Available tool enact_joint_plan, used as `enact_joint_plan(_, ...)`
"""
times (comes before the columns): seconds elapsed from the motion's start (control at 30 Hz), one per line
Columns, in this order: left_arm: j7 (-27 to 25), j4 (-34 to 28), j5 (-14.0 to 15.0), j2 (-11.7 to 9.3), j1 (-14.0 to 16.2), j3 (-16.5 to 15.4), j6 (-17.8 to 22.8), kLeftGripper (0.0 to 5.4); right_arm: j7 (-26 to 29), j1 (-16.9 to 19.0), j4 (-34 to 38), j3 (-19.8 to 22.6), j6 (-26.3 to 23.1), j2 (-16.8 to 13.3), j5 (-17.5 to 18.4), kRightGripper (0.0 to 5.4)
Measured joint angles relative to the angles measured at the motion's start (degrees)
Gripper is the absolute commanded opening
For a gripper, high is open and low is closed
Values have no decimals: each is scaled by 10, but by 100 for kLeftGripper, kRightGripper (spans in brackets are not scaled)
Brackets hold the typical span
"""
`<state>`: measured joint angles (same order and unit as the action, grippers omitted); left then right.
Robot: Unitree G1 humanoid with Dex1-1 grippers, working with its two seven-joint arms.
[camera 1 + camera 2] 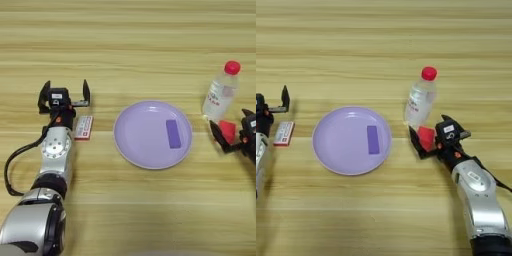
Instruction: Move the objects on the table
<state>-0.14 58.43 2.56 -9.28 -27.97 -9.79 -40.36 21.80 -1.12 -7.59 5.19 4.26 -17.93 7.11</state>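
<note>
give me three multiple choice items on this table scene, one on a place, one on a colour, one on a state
1. Where does the small purple strip lie?
A. on the lilac plate
B. under the bottle
C. on the bare table

2. What colour is the cap of the water bottle?
A. blue
B. red
C. white

3. What is the right end effector doing?
A. open around the red cube
B. holding the plate
C. lifting the white pack

Key: 1 A, the strip rests inside the plate. 2 B, the cap is red. 3 A, its fingers flank the cube. The left end effector is open, beside the white pack.
</note>
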Motion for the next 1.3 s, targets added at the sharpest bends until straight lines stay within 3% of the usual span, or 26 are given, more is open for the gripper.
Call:
enact_joint_plan(0.77, 0, 5, 0, 0, 0, 0, 0, 540, -3, -64, -3, -1, 24, 8, 6, 538)
enact_joint_plan(1.3, -1, 7, 0, 0, 0, 7, 0, 540, -4, -132, -80, -6, 27, 20, 1, 538)
